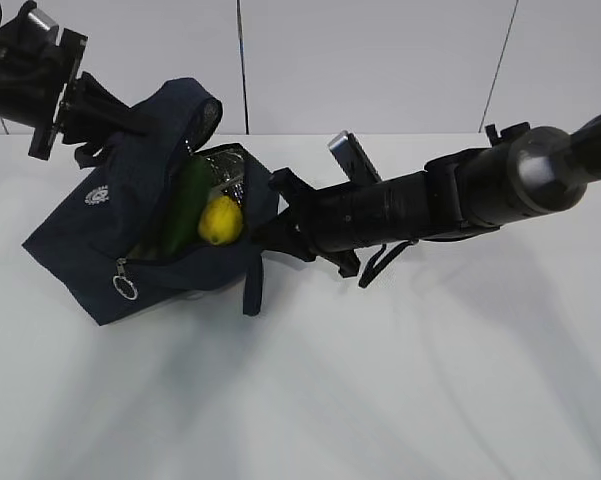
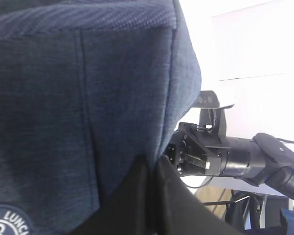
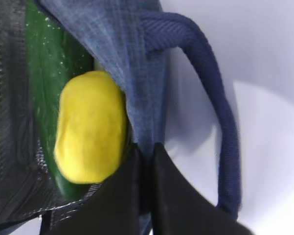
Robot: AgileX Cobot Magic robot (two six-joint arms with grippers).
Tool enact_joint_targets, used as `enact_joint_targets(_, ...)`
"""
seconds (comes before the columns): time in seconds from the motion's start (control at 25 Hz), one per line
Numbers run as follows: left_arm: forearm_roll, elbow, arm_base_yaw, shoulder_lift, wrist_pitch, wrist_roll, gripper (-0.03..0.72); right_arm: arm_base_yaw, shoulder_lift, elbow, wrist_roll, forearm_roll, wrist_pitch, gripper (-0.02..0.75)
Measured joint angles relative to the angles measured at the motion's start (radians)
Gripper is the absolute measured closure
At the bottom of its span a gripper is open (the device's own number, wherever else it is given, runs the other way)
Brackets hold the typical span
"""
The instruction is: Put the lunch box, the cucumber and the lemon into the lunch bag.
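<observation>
- Exterior view: the lunch bag lies tilted on the white table, mouth turned toward the right gripper. That gripper sits at the near rim of the mouth. The left gripper is up at the bag's far top edge, so the two hold opposite sides of the opening. The cucumber lies lengthwise in the mouth, its long axis running across the line between the two grippers. The lemon rests against it, just beyond the right fingertips. The lunch box cannot be made out; a silvery glint shows behind the cucumber.
- Left wrist view: the left gripper has its jaws pressed together on a fold of the bag's fabric, which fills the frame above it. The right arm lies beyond the bag's edge.
- Right wrist view: the right gripper has its jaws pinched on the bag's rim cloth. The lemon sits immediately left of the fingertips, the cucumber behind it running straight ahead. A loop handle hangs to the right. My judgement: the right arm is nearer the zipper side.
</observation>
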Motion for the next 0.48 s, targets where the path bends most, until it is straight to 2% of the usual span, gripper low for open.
enact_joint_targets(0.32, -0.015, 0.000, 0.000, -0.010, 0.000, -0.036, 0.697, 0.000, -0.017, 0.000, 0.000, -0.002, 0.021, 0.734)
enact_joint_targets(0.48, -0.021, 0.000, 0.000, -0.021, 0.000, -0.089, 0.697, 0.000, -0.083, 0.000, 0.000, -0.075, 0.025, 0.734)
